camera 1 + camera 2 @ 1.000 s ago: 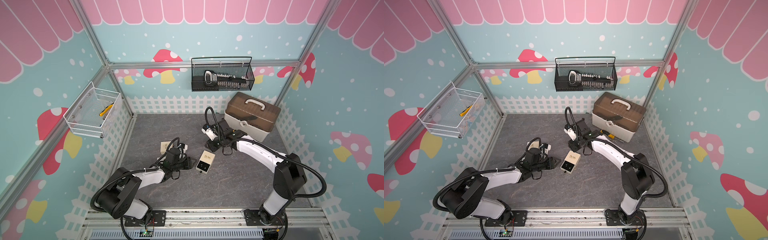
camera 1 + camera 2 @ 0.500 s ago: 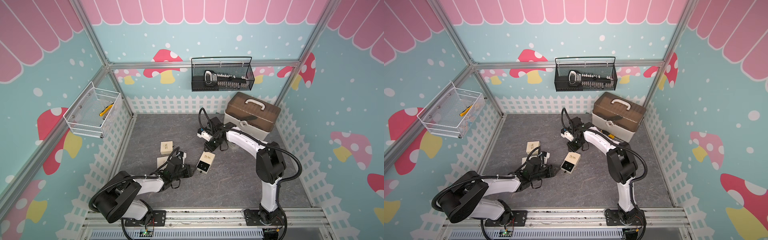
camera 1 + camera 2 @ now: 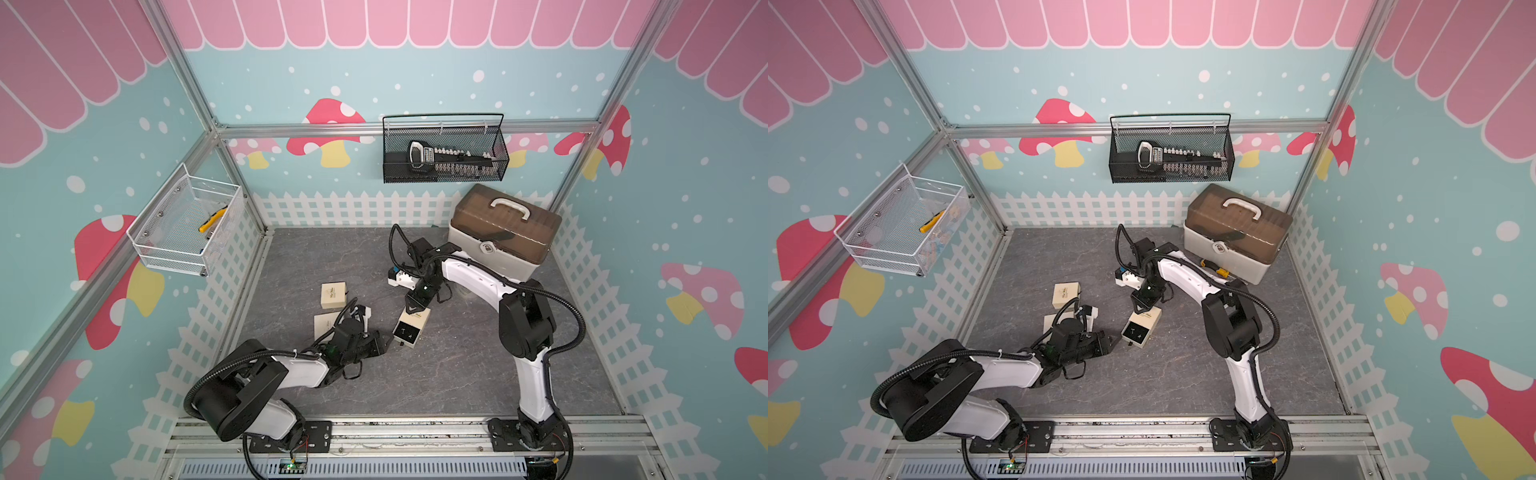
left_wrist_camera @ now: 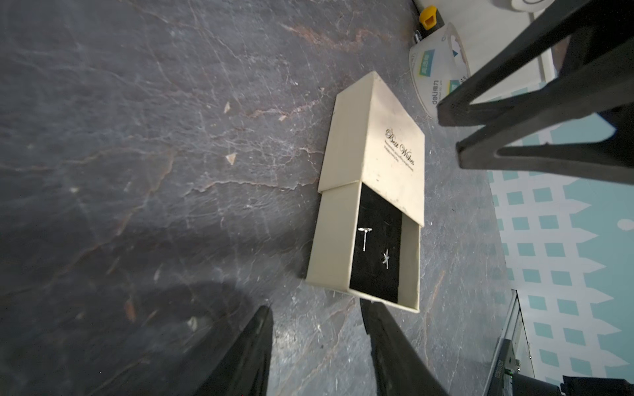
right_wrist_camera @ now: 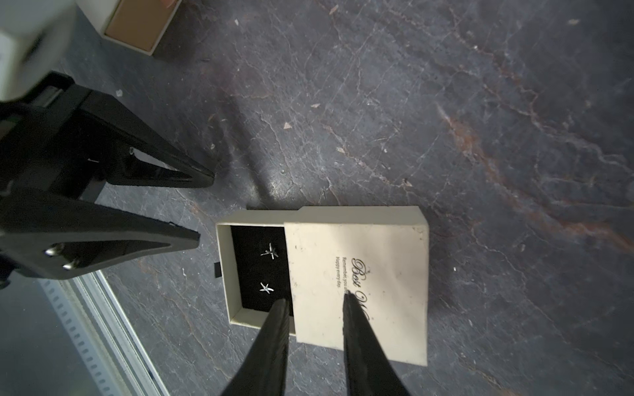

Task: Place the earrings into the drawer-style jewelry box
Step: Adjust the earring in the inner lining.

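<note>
The drawer-style jewelry box lies mid-floor, a beige sleeve with its black-lined drawer slid partly out. Two earrings lie on the lining, and show as tiny silver stars in the right wrist view. My left gripper is low at the drawer's outer end, open and empty. My right gripper hangs over the sleeve's open edge, open, with nothing between its fingers. Whether it touches the box I cannot tell.
Two more small beige boxes lie left of the left wrist. A grey toolbox with a brown lid stands back right, with a tape roll near it. A black wire basket and a white mesh basket hang on the walls.
My right gripper has swung forward and down over the jewelry box, its jaws a little narrower. My left gripper has drawn back toward the front, uncovering a beige box.
</note>
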Robot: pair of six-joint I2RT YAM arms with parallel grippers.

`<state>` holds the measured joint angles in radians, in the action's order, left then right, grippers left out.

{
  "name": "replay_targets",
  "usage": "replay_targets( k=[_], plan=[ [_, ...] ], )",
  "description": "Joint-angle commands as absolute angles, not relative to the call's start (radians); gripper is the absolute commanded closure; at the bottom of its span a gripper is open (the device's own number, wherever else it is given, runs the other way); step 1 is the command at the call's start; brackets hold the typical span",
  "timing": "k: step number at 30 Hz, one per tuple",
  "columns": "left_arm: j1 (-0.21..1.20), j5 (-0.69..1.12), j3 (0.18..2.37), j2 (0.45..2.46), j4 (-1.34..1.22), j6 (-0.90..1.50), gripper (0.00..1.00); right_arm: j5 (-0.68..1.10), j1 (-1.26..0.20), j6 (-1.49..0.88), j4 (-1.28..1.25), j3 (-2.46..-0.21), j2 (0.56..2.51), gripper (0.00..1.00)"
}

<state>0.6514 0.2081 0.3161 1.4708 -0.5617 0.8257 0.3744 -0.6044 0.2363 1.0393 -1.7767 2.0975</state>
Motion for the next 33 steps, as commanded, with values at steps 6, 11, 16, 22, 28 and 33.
replay_targets(
  k=[6, 11, 16, 22, 28, 33],
  plan=[
    [0.657, 0.198, 0.318, 1.497, -0.608, 0.842, 0.54, 0.414, -0.662, 0.312, 1.126, -1.841, 2.183, 0.71],
    [0.657, 0.200, 0.319, 1.496, -0.603, 0.838, 0.54, 0.392, -0.683, 0.321, 1.141, -1.865, 2.215, 0.71],
    [0.655, 0.204, 0.333, 1.500, -0.595, 0.828, 0.55, 0.360, -0.690, 0.319, 1.147, -1.873, 2.233, 0.71],
    [0.654, 0.210, 0.334, 1.500, -0.590, 0.822, 0.55, 0.358, -0.698, 0.323, 1.153, -1.873, 2.248, 0.71],
    [0.649, 0.211, 0.334, 1.492, -0.577, 0.813, 0.56, 0.383, -0.704, 0.334, 1.163, -1.869, 2.246, 0.74],
    [0.646, 0.206, 0.330, 1.475, -0.567, 0.811, 0.57, 0.368, -0.704, 0.324, 1.141, -1.853, 2.210, 0.74]
  ],
)
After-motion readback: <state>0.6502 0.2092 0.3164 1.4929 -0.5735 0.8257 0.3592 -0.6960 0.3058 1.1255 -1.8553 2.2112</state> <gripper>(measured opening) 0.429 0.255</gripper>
